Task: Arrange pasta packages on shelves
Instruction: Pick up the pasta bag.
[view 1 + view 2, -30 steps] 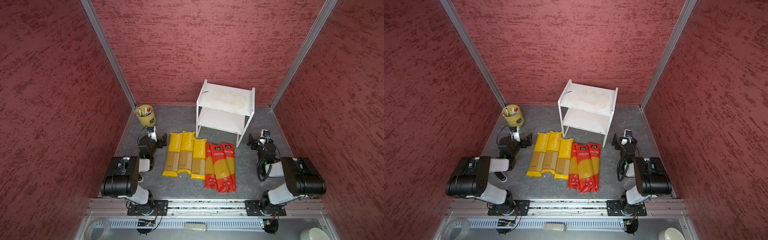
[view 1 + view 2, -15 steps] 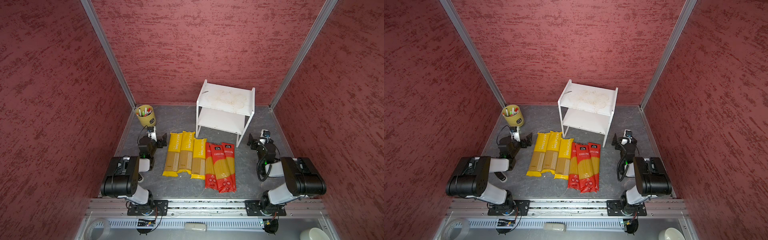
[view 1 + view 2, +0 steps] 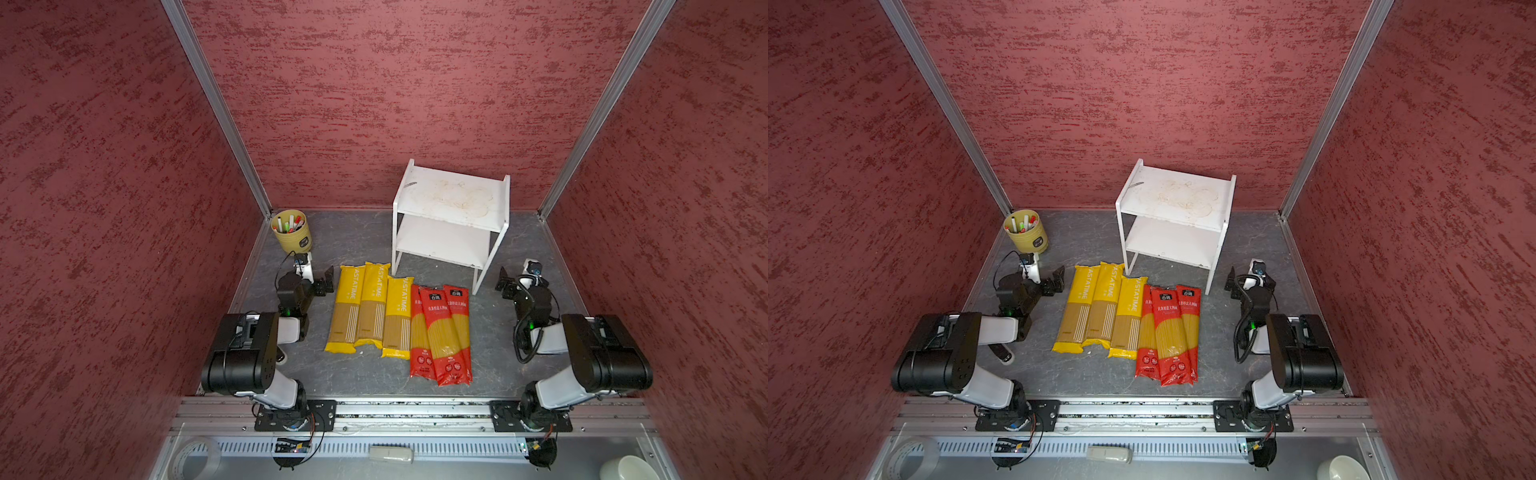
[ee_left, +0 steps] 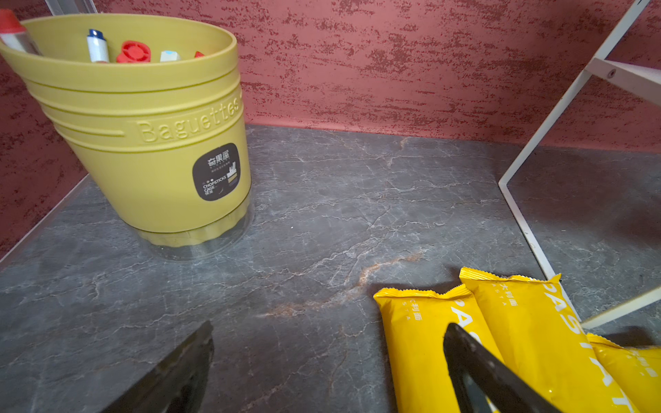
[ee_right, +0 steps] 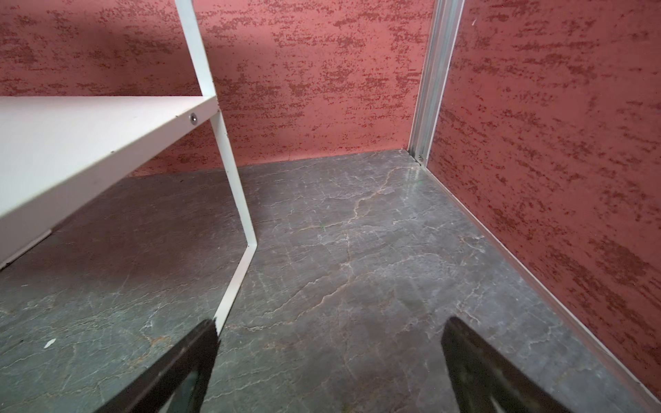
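Six long, flat spaghetti bags lie side by side on the grey marbled desk (image 3: 374, 232) in front of the small white two-tier rack (image 3: 453, 197), whose boards are both bare. The three yellow "PASTATIME" bags (image 3: 372, 305) lie off its left front leg, and the three overlapping red bags with clear middles (image 3: 440, 332) lie before its right front leg. The left claw (image 4: 329, 334), spread wide and empty, hovers just beside the outermost yellow bag. The right claw (image 5: 331, 327), equally spread and empty, sits beside the rack's right front leg. A first pickup would likely go best with a pinch across a bag's narrow width near its middle, keeping the limp pack level for sliding onto a board.
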